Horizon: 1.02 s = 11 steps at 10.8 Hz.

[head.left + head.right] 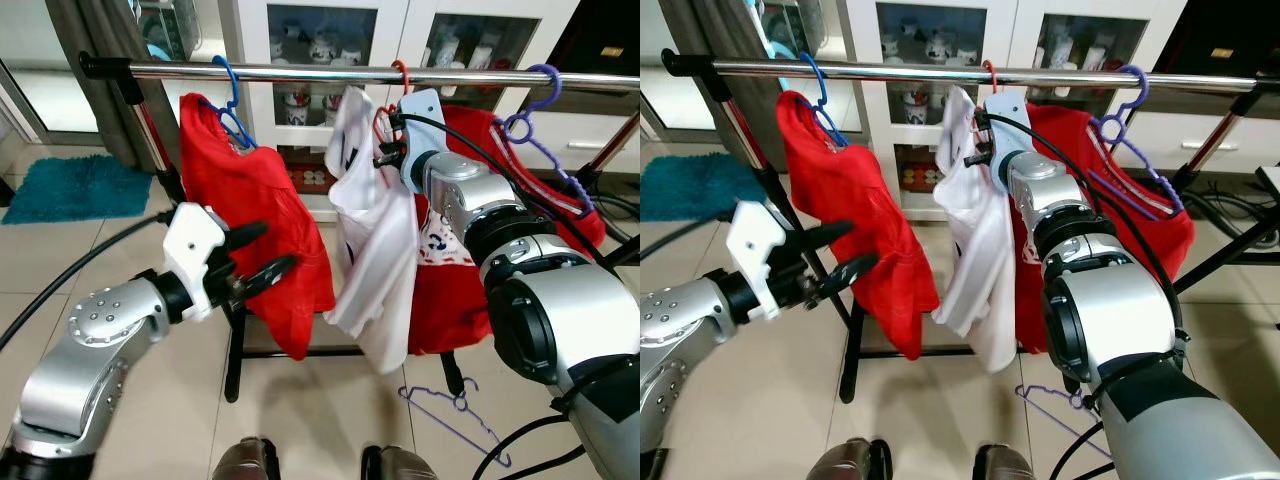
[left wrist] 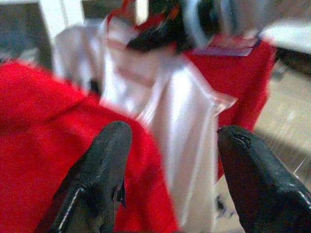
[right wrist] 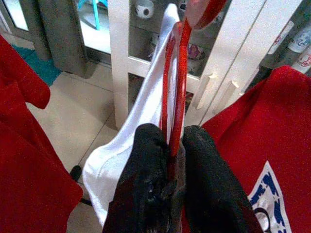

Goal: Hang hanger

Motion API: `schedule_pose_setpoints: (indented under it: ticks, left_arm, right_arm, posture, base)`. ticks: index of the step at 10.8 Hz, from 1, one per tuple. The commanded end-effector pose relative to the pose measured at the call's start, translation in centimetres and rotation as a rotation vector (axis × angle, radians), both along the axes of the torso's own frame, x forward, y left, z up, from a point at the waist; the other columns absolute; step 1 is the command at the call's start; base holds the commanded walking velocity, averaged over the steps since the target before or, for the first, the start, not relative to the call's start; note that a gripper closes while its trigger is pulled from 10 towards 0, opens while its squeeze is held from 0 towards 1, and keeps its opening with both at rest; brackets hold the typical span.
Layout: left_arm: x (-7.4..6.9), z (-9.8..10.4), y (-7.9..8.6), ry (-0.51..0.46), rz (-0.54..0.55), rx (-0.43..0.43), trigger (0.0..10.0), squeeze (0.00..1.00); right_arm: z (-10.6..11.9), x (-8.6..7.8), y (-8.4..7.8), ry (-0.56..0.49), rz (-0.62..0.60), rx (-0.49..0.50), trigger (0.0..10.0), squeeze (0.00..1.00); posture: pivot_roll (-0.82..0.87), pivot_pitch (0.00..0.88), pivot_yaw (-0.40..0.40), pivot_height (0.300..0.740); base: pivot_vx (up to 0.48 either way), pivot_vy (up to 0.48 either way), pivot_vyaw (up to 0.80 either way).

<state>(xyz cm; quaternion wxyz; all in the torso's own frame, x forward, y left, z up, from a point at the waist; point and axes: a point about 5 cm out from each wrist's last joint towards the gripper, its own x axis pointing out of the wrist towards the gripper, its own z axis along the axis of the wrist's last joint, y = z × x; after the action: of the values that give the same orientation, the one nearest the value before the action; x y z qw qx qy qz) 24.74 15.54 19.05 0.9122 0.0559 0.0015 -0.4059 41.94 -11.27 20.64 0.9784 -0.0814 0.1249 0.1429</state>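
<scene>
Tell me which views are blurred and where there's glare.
Left wrist view: motion-blurred, the white shirt smeared, though the left gripper fingers read clearly. Right wrist view: sharp on the right gripper and red hanger. Eye views: crisp, glare streaks along the rail.

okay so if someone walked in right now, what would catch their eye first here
Probably the right gripper, shut on a red plastic hanger carrying a white shirt, its hook over the shiny metal clothes rail. Next, the bright red shirt on a blue hanger, with the open left gripper before it.
</scene>
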Motion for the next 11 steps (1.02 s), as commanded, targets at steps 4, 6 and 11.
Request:
schedule_pose_setpoints:
  ticks: [4,6,11]
  left_arm:
    - [0.2,0.2,0.4,-0.015,0.052,-0.011,10.0,0.0]
    - [0.8,-1.0,0.2,0.026,0.154,-0.012,10.0,0.0]
    - [1.3,-3.4,-0.4,0.067,0.355,-0.071,10.0,0.0]
  right_arm:
    - [1.1,-0.2,-1.6,-0.054,0.056,0.119,10.0,1.0]
    - [1.7,-3.4,-2.5,-0.118,0.185,0.312,10.0,0.43]
    - [-1.8,-14.3,-4.7,-0.116,0.251,0.454,10.0,0.0]
  posture:
    - [-0.01,0.118,-0.003,0.74]
    - [-0.04,0.07,0.026,0.74]
    - [-0.07,0.027,0.054,0.74]
  base:
    - [0.0,0.0,0.0]
    - [0.0,0.0,0.0]
    - [0.0,0.0,0.0]
